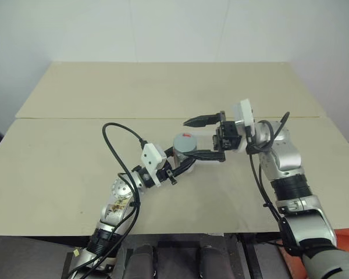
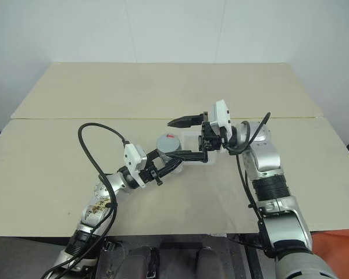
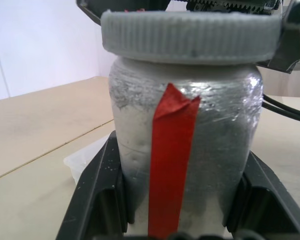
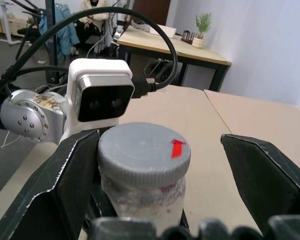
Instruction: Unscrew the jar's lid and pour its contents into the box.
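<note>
- Overhead, no writing is legible; a small red mark is seen on the jar's lid.
- Jar is pinched upright above the table (image 1: pixel 75 168) by the left gripper (image 1: pixel 183 163).
- Lid (image 4: pixel 144 150), red-marked, is flanked by the spread right gripper (image 4: pixel 155 165); one finger (image 4: pixel 65 180) is beside the rim.
- Box (image 3: pixel 87 160) is glimpsed behind the jar.

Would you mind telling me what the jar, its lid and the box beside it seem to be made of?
The jar looks wrapped in wrinkled silvery-grey tape or film, glossy in places, with a red tape stripe; the wall beneath is hidden. The lid seems matte grey plastic, ribbed round its edge. The box appears to be clear, colourless plastic.
</note>
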Motion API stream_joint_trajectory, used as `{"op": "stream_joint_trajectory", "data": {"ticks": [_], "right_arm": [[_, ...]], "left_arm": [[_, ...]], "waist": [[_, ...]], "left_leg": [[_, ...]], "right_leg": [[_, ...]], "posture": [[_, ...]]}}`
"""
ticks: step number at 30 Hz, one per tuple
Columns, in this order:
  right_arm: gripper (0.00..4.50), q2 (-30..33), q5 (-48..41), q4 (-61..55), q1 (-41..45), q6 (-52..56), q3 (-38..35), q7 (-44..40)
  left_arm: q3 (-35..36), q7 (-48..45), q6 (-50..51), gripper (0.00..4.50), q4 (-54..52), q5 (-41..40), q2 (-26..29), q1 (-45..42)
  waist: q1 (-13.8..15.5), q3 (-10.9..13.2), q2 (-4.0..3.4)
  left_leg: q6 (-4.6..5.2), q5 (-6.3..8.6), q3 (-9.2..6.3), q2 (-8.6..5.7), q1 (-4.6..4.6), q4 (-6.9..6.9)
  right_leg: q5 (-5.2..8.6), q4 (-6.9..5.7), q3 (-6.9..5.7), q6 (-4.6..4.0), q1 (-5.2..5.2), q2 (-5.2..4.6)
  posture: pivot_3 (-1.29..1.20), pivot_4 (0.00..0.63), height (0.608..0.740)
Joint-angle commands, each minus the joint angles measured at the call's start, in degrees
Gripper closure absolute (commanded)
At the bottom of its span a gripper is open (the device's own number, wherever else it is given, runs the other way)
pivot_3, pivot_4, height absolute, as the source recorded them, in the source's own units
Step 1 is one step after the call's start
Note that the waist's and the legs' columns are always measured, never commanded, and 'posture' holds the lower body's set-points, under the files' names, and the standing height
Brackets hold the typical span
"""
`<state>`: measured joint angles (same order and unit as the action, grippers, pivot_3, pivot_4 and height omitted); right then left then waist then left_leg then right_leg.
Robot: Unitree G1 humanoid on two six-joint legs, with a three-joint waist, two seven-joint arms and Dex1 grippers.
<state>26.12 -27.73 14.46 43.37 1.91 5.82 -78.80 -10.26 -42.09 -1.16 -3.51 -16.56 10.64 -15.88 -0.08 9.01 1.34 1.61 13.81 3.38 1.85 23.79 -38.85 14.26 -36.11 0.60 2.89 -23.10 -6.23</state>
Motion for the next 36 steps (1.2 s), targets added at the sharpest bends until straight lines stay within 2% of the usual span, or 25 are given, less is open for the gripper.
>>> {"op": "stream_joint_trajectory", "data": {"ticks": [1,17,26,29,33,36], "right_arm": [[0.07,1.13,-0.75,-2.78,-1.19,0.40,-2.55,0.39],[0.07,3.74,-0.68,-5.00,-4.47,0.76,-4.88,1.55],[0.07,5.44,-2.71,-8.00,-6.59,2.02,-5.38,-0.89],[0.07,4.76,-5.20,-11.49,-7.38,3.46,-5.70,-1.33],[0.07,2.12,-3.33,-14.06,-6.63,3.66,-4.26,3.50],[0.07,0.44,-3.37,-15.04,-6.44,3.72,-3.45,4.12]], "left_arm": [[-0.60,-1.04,-2.18,2.57,-1.04,0.06,-0.25,-0.43],[-0.37,-1.21,-1.72,2.57,-1.45,-0.09,-0.08,-0.07],[-0.18,-1.26,-1.79,2.57,-1.26,0.00,-0.16,-0.11],[-0.33,-1.10,-1.87,2.57,-1.23,0.24,-0.29,-0.07],[-0.40,-1.08,-2.01,2.57,-1.17,0.61,-0.46,0.00],[-0.44,-0.98,-1.99,2.57,-1.09,0.85,-0.55,-0.10]], "waist": [[0.07,0.00,0.00],[0.39,0.00,0.00],[0.60,0.00,0.00],[0.62,0.00,0.00],[0.49,0.00,0.00],[0.59,0.00,0.00]], "left_leg": [[0.00,0.00,0.00,0.00,0.00,0.00],[0.00,0.00,0.01,-0.01,0.00,-0.03],[0.00,0.00,0.02,-0.02,0.00,-0.03],[0.00,0.00,0.01,-0.01,0.00,-0.03],[0.00,0.00,0.00,-0.01,-0.01,-0.05],[0.00,0.00,0.00,-0.01,-0.02,-0.04]], "right_leg": [[0.00,0.00,0.00,0.00,0.00,0.00],[-0.01,0.02,0.00,0.02,0.02,0.00],[-0.01,0.02,0.01,0.02,0.02,0.00],[-0.01,0.02,0.01,0.02,0.02,0.00],[-0.02,0.00,0.02,0.03,0.03,0.00],[-0.02,0.01,0.02,0.03,0.03,0.01]], "posture": [[0.00,0.150,0.740],[0.00,0.150,0.740],[0.00,0.150,0.740],[0.00,0.150,0.740],[0.00,0.150,0.740],[0.00,0.150,0.740]]}}
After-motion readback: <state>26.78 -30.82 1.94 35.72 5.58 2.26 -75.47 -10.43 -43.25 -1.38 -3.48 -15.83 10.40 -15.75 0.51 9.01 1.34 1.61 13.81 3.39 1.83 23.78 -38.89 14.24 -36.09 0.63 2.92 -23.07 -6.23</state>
